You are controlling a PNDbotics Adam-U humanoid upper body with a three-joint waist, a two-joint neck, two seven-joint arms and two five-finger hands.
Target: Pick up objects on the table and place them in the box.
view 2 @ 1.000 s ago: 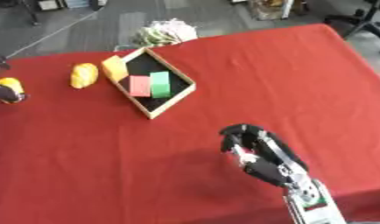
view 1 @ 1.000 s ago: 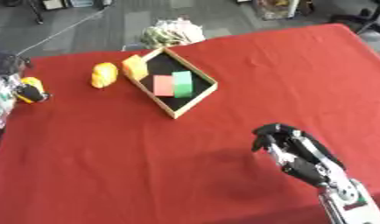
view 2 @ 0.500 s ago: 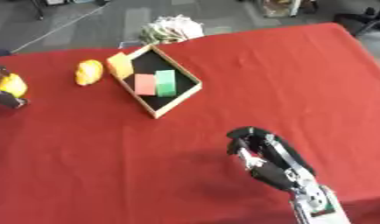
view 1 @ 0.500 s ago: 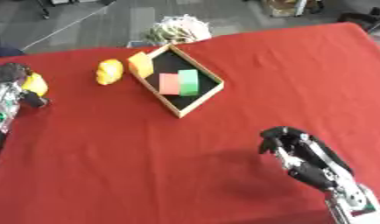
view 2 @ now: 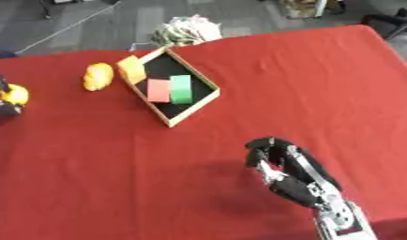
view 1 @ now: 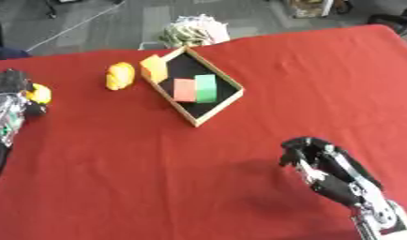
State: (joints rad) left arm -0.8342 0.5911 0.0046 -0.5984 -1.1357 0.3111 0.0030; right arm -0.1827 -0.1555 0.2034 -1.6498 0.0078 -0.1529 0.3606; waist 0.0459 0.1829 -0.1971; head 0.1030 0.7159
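Observation:
An open wooden box [view 1: 216, 110] sits askew on the red table, with a red block [view 1: 184, 90] and a green block [view 1: 206, 88] side by side in it. An orange block [view 1: 154, 69] leans at the box's far left corner. A yellow rounded object [view 1: 120, 76] lies on the cloth just left of the box. At the far left edge my left hand [view 1: 10, 101] has its fingers curled on a small yellow thing [view 1: 39, 93]. My right hand [view 1: 321, 164] is at the lower right, fingers curled, holding nothing.
A pale, greenish bundle [view 1: 194, 30] lies on the floor just beyond the table's far edge [view 1: 305, 35]. Red cloth stretches between the box and my right hand.
The left hand with the small yellow thing has edged slightly down. The right hand has barely shifted.

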